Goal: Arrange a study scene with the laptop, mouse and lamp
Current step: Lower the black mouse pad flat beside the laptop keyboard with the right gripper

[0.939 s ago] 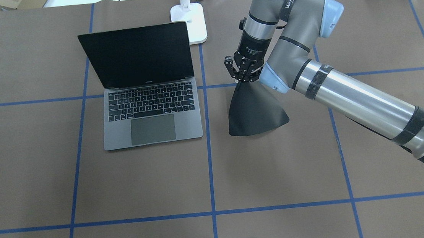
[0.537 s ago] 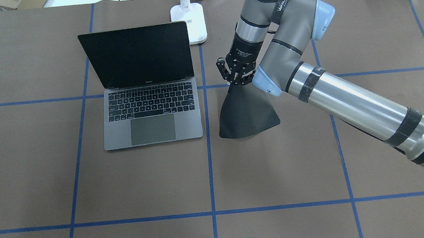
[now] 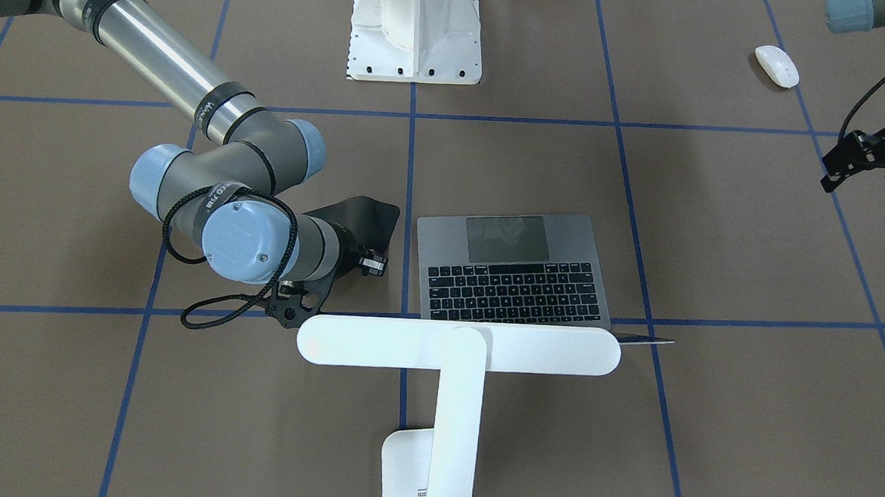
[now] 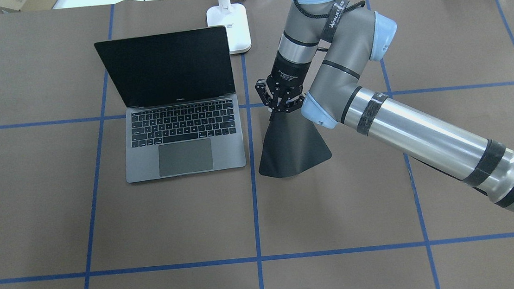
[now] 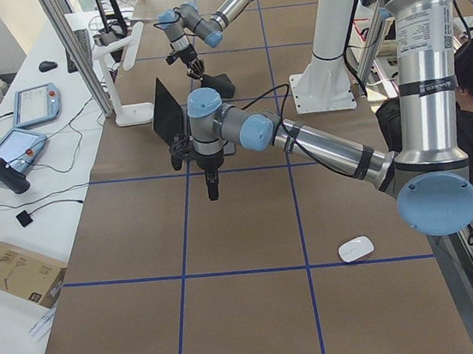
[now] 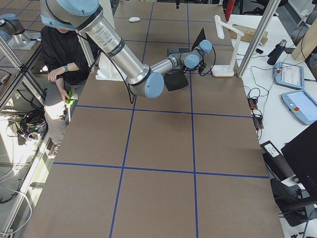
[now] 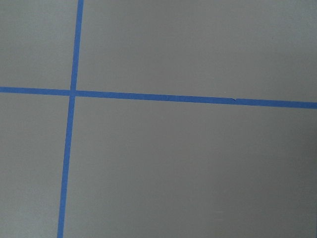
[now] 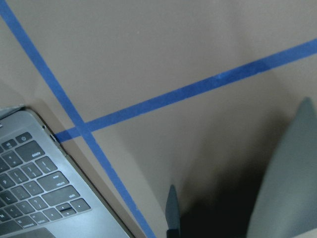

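Well, from across the surface (image 3: 715, 240), the right fingers (image 3: 368, 263) pinch a corner of a black mat (image 3: 365, 214), held just beside the open laptop (image 3: 513, 267). The lamp (image 3: 459, 344) stands nearest this camera, its bar level with the laptop's hinge; the label on its base is too small to read. The mouse (image 3: 776, 66) lies well apart, toward the robot's left, and the left fingers (image 3: 831, 176) hang above the surface there; they are wide open.

From overhead, a black strap (image 4: 335, 15) on the right arm (image 4: 423, 130) bears white lettering starting WANJE, and the wordmark under the dark screen is unreadable.

The left side view shows the mouse near the column of the left arm (image 5: 422, 102).

The right side view shows a person (image 6: 62, 54) seated beside the surface.

The left wrist view holds only blue tape lines (image 7: 148, 96); the right wrist view shows the laptop's lettered keys.
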